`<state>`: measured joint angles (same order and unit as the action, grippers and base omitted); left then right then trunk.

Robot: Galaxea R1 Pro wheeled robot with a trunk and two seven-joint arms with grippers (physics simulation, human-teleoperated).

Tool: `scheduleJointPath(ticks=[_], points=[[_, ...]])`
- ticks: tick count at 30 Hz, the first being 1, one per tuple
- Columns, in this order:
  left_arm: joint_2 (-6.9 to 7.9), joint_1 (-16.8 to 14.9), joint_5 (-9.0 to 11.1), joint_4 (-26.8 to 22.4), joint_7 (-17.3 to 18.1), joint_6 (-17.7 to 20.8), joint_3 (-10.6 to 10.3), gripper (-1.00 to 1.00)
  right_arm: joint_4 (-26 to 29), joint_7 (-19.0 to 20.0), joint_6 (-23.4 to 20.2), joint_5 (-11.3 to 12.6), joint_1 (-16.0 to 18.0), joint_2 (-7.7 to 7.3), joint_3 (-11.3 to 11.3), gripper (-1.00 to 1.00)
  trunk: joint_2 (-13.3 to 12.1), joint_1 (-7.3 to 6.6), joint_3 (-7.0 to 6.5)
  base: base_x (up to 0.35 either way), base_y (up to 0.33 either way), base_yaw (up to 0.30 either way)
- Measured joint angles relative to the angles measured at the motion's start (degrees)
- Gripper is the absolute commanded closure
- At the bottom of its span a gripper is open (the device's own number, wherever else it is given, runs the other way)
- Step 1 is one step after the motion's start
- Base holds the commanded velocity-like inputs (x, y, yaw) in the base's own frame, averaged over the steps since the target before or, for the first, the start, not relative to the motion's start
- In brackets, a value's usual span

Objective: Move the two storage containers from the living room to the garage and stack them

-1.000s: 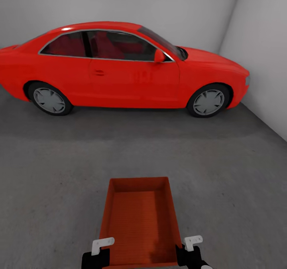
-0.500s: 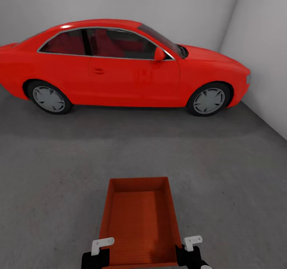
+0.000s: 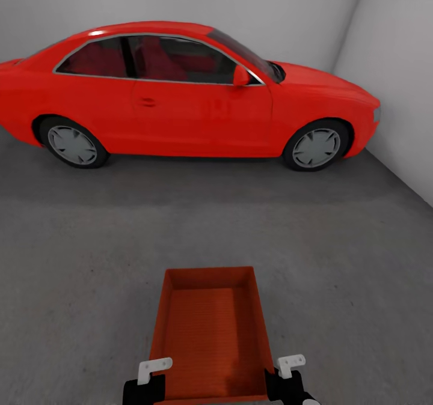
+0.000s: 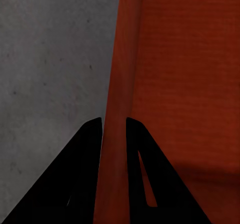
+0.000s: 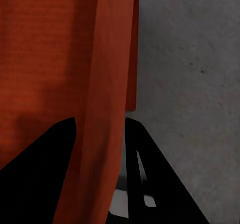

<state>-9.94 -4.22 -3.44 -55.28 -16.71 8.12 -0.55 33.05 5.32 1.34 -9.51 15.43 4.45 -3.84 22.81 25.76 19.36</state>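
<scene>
Orange-red container (image 3: 210, 333), thin stiff walls, likely light; left tool (image 4: 114, 126) and right tool (image 5: 100, 126) each pinch 1 long side wall above the floor (image 3: 337, 273).

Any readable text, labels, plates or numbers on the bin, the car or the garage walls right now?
None: no lettering shows on the storage container, the red car, the white walls or the concrete floor. No number plate faces the head camera.
</scene>
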Motion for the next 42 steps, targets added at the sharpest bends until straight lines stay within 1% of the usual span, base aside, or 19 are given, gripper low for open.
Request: scheduleJointPath(ticks=[17,26,36,42], points=[[0.0,0.0,0.0,0.0,0.0,0.0,0.0,1.0,0.0,0.0,0.1,0.0,0.0,0.01,0.0,1.0,0.0,0.0,1.51,0.002,0.0,0.0],[0.0,0.0,-0.1,-0.2,0.0,-0.1,0.0,1.0,0.0,0.0,0.3,0.0,0.0,0.05,-0.1,1.0,0.0,-0.02,1.59,0.209,0.0,0.0],[0.0,0.0,-0.1,0.0,0.0,0.0,0.0,1.0,0.0,0.0,0.1,0.0,0.0,0.0,0.0,1.0,0.0,0.0,1.59,0.021,0.0,0.005],[0.0,0.0,0.0,0.0,0.0,0.0,0.0,1.0,0.0,0.0,0.0,0.0,0.0,0.0,0.0,1.0,0.0,0.0,1.65,0.0,0.0,0.181]])
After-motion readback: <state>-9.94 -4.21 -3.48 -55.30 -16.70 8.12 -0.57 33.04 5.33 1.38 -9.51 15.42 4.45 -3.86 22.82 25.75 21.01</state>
